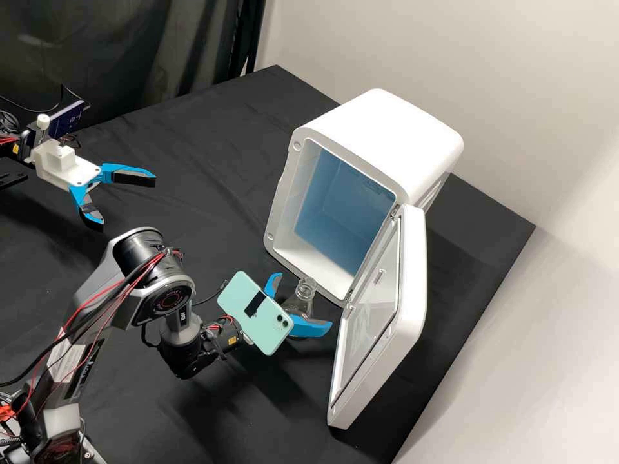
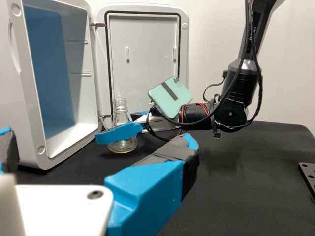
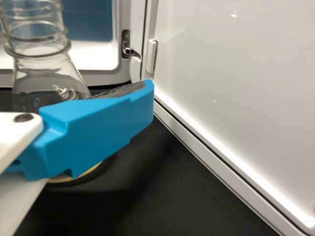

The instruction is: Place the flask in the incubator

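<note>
Step in hand: grasp, not yet closed. The flask [image 1: 304,298] stands upright on the bench [image 1: 213,154], just outside the incubator's [image 1: 387,135] open mouth, near the hinge side of the swung-out door [image 1: 387,290].

The right gripper [image 1: 303,301] is spread wide, one finger on each side of the flask body, and holds nothing (can't tell if the near pad already touches the glass). The left gripper [image 1: 124,201] hangs well apart over the bench, also spread wide and holding nothing.

Next, as I read it:
- Close on the body below the neck; the sloped glass looks slippery.
- Lift over the chamber's lower lip.
- Go straight in, keeping off the door.
- Set it down upright on the white floor.
</note>
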Robot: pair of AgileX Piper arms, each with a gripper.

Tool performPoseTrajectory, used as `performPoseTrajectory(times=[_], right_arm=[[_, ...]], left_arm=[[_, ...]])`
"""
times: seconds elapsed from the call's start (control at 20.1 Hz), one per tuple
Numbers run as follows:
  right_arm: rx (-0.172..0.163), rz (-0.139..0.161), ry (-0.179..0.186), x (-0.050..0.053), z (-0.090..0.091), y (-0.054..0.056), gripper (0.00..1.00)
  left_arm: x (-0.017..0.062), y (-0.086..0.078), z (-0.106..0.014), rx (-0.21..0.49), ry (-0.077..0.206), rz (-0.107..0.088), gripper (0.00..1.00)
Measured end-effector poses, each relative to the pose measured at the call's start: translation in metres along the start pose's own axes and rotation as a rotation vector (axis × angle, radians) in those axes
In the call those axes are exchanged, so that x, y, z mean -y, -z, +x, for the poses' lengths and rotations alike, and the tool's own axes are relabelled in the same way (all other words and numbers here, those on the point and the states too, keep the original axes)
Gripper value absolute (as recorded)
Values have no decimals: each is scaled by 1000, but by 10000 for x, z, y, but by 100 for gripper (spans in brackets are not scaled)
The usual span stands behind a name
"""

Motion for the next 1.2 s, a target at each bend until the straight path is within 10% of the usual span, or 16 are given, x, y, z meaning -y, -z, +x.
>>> performPoseTrajectory(times=[0.3, 0.35, 1.2], right_arm=[[9, 1, 14, 42, 7, -26, 100], [9, 1, 14, 42, 7, -26, 0], [-17, 45, 29, 4, 13, -58, 0]], left_arm=[[0, 0, 0, 0, 0, 0, 100], [0, 0, 0, 0, 0, 0, 100], [0, 0, 0, 0, 0, 0, 100]])
